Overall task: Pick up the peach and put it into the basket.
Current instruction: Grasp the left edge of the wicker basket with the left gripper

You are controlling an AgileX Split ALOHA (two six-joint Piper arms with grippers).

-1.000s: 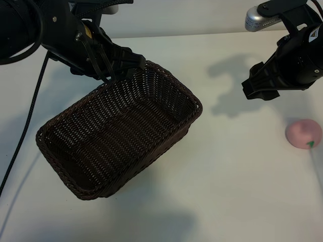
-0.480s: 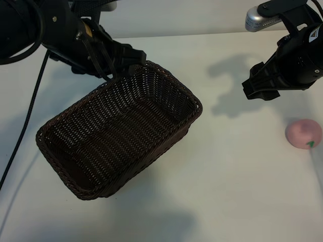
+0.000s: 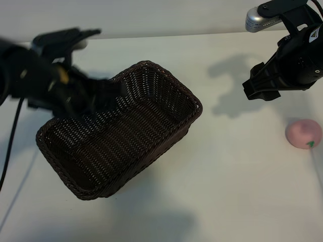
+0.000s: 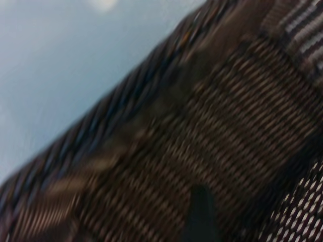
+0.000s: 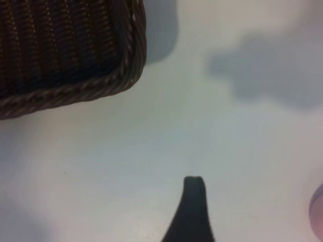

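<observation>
The dark-brown wicker basket (image 3: 198,105) lies at an angle left of the table's middle, with nothing in it. The pale-pink peach (image 3: 303,133) rests on the table at the far right, well apart from the basket. My left gripper (image 3: 112,92) is blurred in motion over the basket's back left rim, open; the left wrist view shows one dark finger (image 4: 200,214) against the basket weave (image 4: 151,101). My right gripper (image 3: 260,89) hangs open above the table, behind and left of the peach. Its one visible finger (image 5: 194,185) is over bare table, with the basket corner (image 5: 101,86) and a sliver of peach (image 5: 319,212) at the edges.
The white table (image 3: 237,181) stretches bare between the basket and the peach and along the front. A black cable (image 3: 12,141) trails down the left side. A silver camera housing (image 3: 258,20) sits on the right arm at the back right.
The left arm has swung from the basket's far corner to the left and forward over the rim, now motion-blurred. Basket, peach and right arm have not moved.
</observation>
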